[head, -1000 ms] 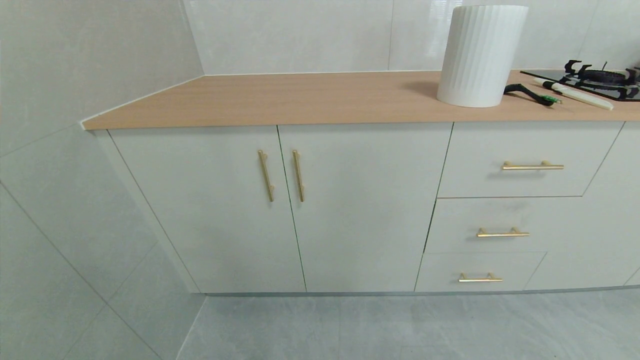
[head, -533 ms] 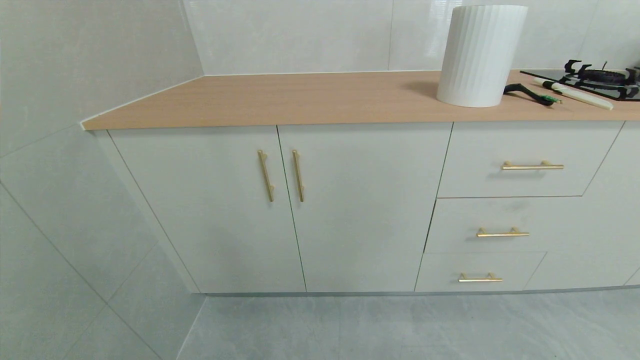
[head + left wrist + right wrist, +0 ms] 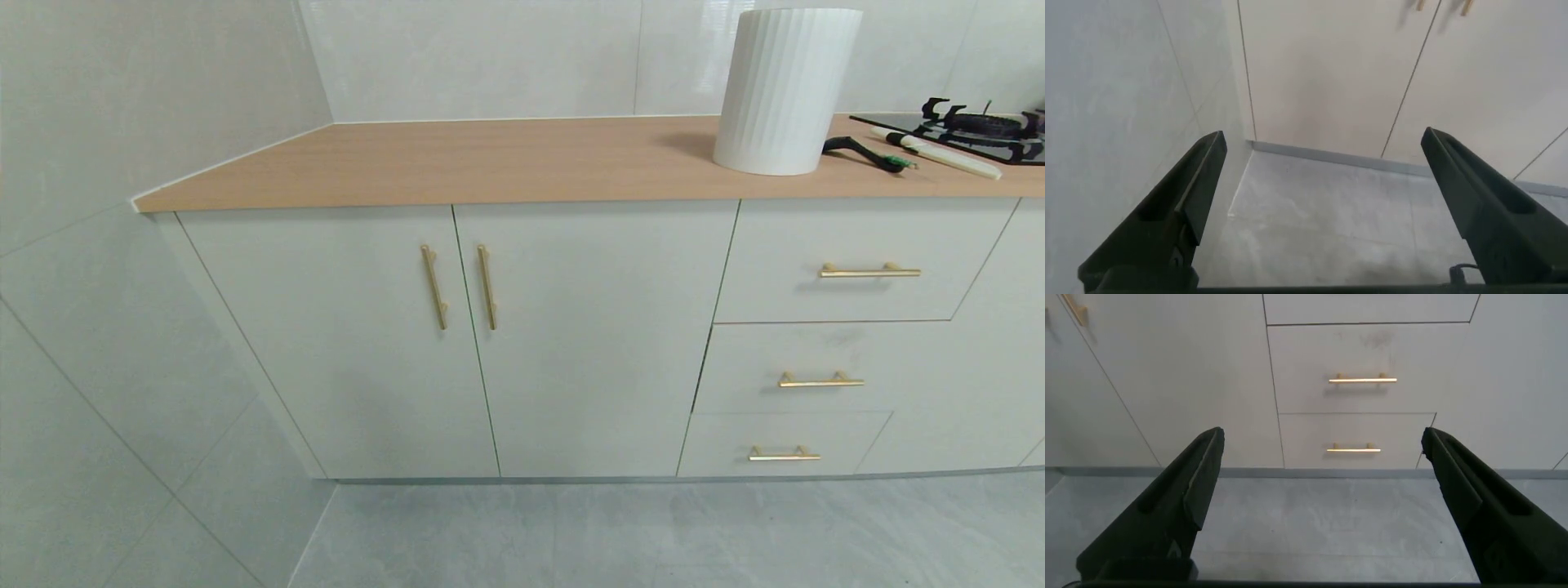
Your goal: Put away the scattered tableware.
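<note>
A tall white ribbed holder [image 3: 780, 90] stands on the wooden countertop [image 3: 457, 163] at the right. Just right of it lies a black-handled utensil [image 3: 864, 153] with a green tip. A long white utensil [image 3: 939, 153] rests across the edge of the black stove [image 3: 980, 126]. My left gripper [image 3: 1323, 139] is open and hangs low over the grey floor near the cabinet base and the side wall. My right gripper [image 3: 1321, 434] is open too, low before the two lower drawers, with nothing between its fingers.
Below the counter are two cabinet doors with vertical gold handles [image 3: 461, 286] and three drawers with gold handles [image 3: 869, 270], all closed. A tiled wall [image 3: 98, 269] bounds the left side. Grey floor [image 3: 653, 531] lies in front of the cabinets.
</note>
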Tool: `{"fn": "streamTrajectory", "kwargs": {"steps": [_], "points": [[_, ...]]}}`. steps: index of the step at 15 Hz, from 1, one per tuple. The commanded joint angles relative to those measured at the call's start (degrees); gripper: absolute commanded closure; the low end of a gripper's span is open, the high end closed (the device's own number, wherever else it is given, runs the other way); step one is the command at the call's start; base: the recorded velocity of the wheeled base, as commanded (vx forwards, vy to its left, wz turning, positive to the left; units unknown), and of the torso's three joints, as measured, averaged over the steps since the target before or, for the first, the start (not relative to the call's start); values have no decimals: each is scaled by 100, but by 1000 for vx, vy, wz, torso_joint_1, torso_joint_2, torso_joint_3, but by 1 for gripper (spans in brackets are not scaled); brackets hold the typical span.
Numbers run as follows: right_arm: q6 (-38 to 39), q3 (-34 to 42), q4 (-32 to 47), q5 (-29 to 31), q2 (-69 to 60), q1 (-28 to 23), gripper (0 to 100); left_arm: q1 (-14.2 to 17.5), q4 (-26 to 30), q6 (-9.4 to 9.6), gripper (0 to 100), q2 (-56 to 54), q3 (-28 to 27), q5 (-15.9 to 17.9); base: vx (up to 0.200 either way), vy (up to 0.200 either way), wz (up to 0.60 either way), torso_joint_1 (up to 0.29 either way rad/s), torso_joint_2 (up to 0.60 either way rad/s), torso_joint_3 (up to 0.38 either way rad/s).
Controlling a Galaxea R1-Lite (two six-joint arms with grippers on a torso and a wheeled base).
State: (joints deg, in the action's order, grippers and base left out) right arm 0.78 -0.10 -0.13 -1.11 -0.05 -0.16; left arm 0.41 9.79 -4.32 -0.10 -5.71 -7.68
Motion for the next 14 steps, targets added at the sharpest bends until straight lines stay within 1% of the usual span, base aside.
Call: {"fn": "streamTrajectory", "kwargs": {"steps": [1, 2, 3, 4, 5, 6, 7, 9, 10, 12, 13, 14], "points": [[1, 1, 13, 5, 14, -2, 0, 2, -249, 203, 0, 10, 131, -14, 0, 0, 0, 0, 0, 0], [1, 1, 13, 5, 14, -2, 0, 2, -1032, 599, 0, 10, 483, -23, 0, 0, 0, 0, 0, 0], [1, 1, 13, 5, 5, -2, 0, 2, -1322, 695, 0, 10, 571, -58, 0, 0, 0, 0, 0, 0], [1, 1, 13, 5, 14, -2, 0, -6, -1014, 669, 0, 10, 509, 3, 0, 0, 0, 0, 0, 0], [1, 1, 13, 5, 5, -2, 0, -33, -935, 528, 0, 10, 535, 416, 0, 0, 0, 0, 0, 0], [1, 1, 13, 5, 5, -2, 0, -33, -953, 686, 0, 10, 571, 610, 0, 0, 0, 0, 0, 0], [1, 1, 13, 5, 5, -2, 0, -33, -953, 730, 0, 10, 571, 610, 0, 0, 0, 0, 0, 0], [1, 1, 13, 5, 5, -2, 0, -33, -953, 651, 0, 10, 571, 610, 0, 0, 0, 0, 0, 0], [1, 1, 13, 5, 5, -2, 0, -33, -961, 651, 0, 10, 571, 610, 0, 0, 0, 0, 0, 0], [1, 1, 13, 5, 5, -2, 0, -33, -979, 511, 0, 10, 571, 610, 0, 0, 0, 0, 0, 0], [1, 1, 13, 5, 5, -2, 0, -33, -979, 537, 0, 10, 571, 619, 0, 0, 0, 0, 0, 0], [1, 1, 13, 14, 5, -2, 0, -33, -979, 405, 0, 10, 571, 610, 0, 0, 0, 0, 0, 0]]}}
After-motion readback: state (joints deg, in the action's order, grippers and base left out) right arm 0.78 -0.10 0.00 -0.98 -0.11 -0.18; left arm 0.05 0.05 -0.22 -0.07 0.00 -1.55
